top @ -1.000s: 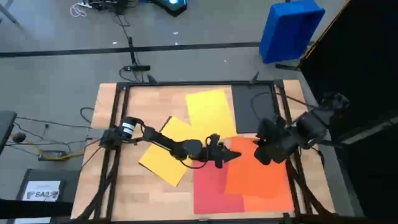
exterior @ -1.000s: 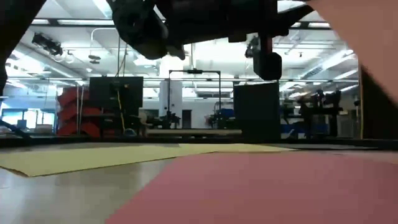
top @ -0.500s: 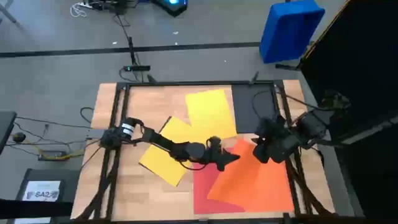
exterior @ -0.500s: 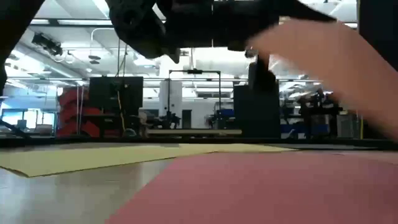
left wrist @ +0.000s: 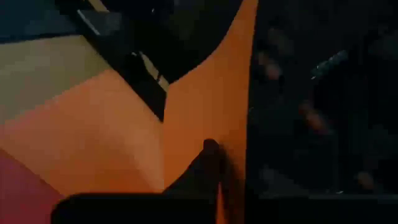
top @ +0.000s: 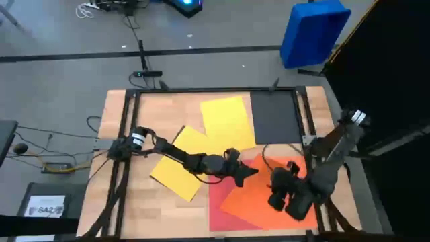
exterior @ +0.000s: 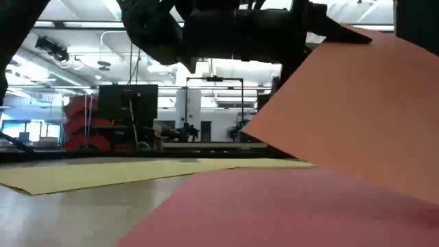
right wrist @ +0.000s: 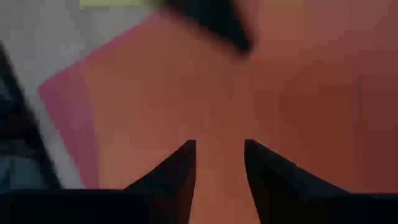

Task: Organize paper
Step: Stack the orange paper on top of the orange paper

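Observation:
The orange sheet (top: 275,181) hangs askew over the red sheet (top: 225,215), with its far corner raised. My left gripper (top: 250,172) reaches in from the table's left and is shut on that sheet. My right gripper (top: 275,198) is open above the orange sheet (right wrist: 211,87) at the near right, with nothing between its fingers. One yellow sheet (top: 227,121) and a black sheet (top: 274,115) lie flat at the far side. A second yellow sheet (top: 178,165) lies under my left arm. In the low view the orange sheet (exterior: 343,110) slants up above the red one (exterior: 274,213). My left gripper pinches the orange sheet at its edge (left wrist: 186,143), near the far corner, between its two fingers. The fingers come in about level from the table's left. That corner (exterior: 360,38) is lifted and tilted, while the sheet's lower edge hangs above the red sheet.
A dark frame (top: 201,91) runs around the wooden table top. A blue bin (top: 312,30) stands on the floor beyond the far right corner. Cables and a labelled dark box (top: 47,205) lie off the table's left.
My right gripper has swung down and toward the table's near edge, from the orange sheet's far edge to above its near part. The orange sheet has turned about from square to askew, and its held far corner stands lifted. My left gripper has tipped slightly, still shut.

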